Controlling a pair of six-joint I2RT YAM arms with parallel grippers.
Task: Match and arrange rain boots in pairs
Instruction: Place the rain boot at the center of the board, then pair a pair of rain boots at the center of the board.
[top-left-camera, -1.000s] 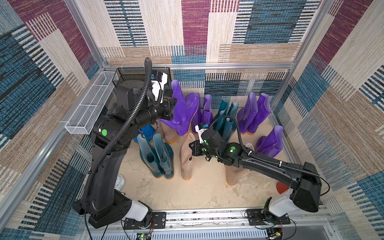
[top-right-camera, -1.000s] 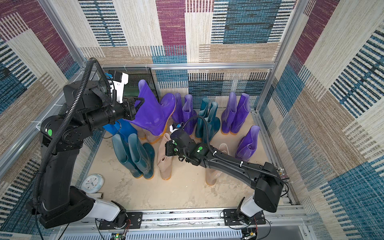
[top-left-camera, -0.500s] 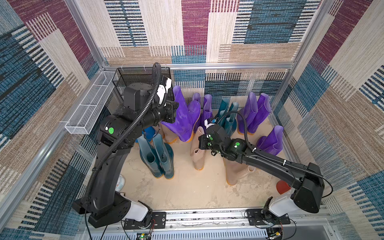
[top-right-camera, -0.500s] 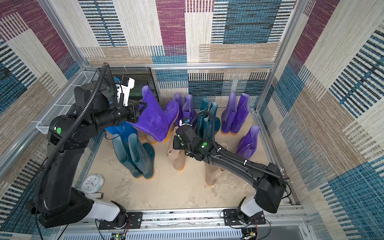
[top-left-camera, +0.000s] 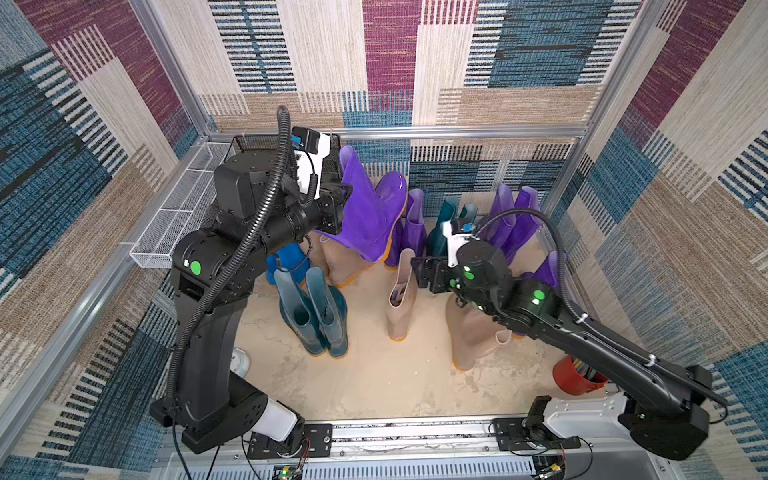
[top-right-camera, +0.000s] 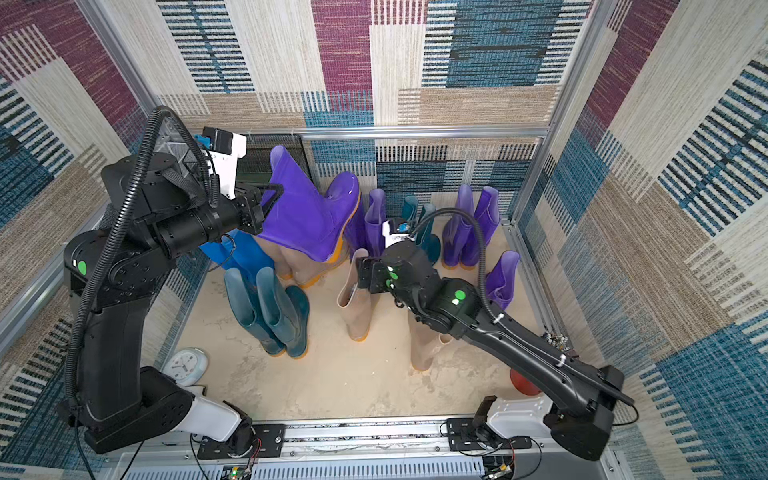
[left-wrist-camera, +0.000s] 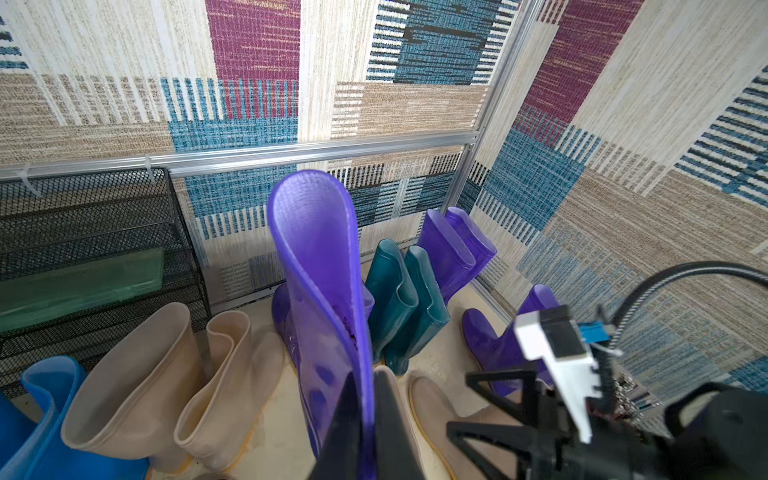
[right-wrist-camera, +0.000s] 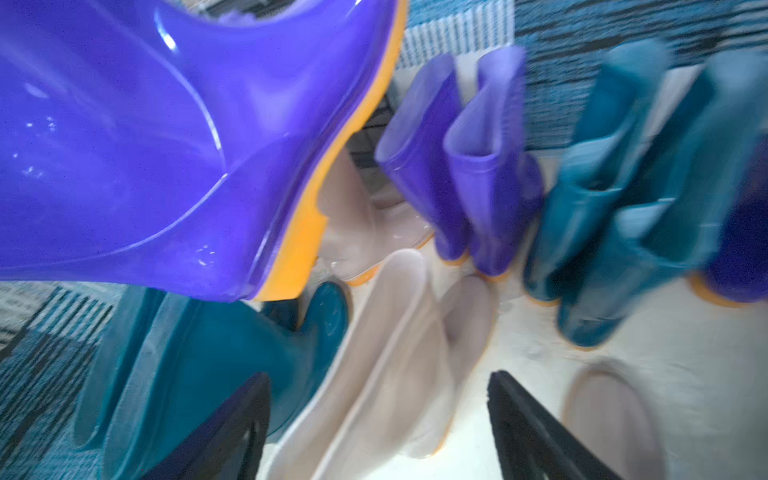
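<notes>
1. L gripper (top-left-camera: 343, 203) is clamped on the shaft rim of a purple boot (top-left-camera: 370, 216). The boot hangs clear of the floor at far left with its sole facing right. In the L wrist view the fingers (left-wrist-camera: 340, 436) pinch the shaft wall.
2. R gripper (right-wrist-camera: 378, 415) has its jaws spread wide and grips nothing. A beige boot (top-left-camera: 399, 299) stands upright mid-floor, its shaft top just beside the fingertips. We can't tell if a finger touches it.
3. Under the held boot are a beige pair (left-wrist-camera: 137, 374) and blue boots (top-left-camera: 286, 257), close to the black mesh rack (left-wrist-camera: 83, 216) in the far-left corner. We see little room there.
4. Along the far wall, L to R, stand a mid purple pair (top-left-camera: 415, 220), a far teal pair (top-left-camera: 449, 220) and a right purple pair (top-left-camera: 511, 216). All are upright and packed near the wall.
5. A lone purple boot (top-left-camera: 548, 270) sits by the right wall, partly behind the R arm.
6. A near teal pair (top-left-camera: 320, 316) stands left of centre, the two touching. A lone beige boot (top-left-camera: 469, 340) lies on its side right of centre under the R arm.
7. Open room: bare floor (top-left-camera: 374, 382) btwn these boots and the near rail (top-left-camera: 415, 430). We also see a gap btwn the near teal pair and the beige boot.
8. Near corners: a clock (top-right-camera: 185, 365) on the left, a red cup (top-left-camera: 573, 378) on the right.
</notes>
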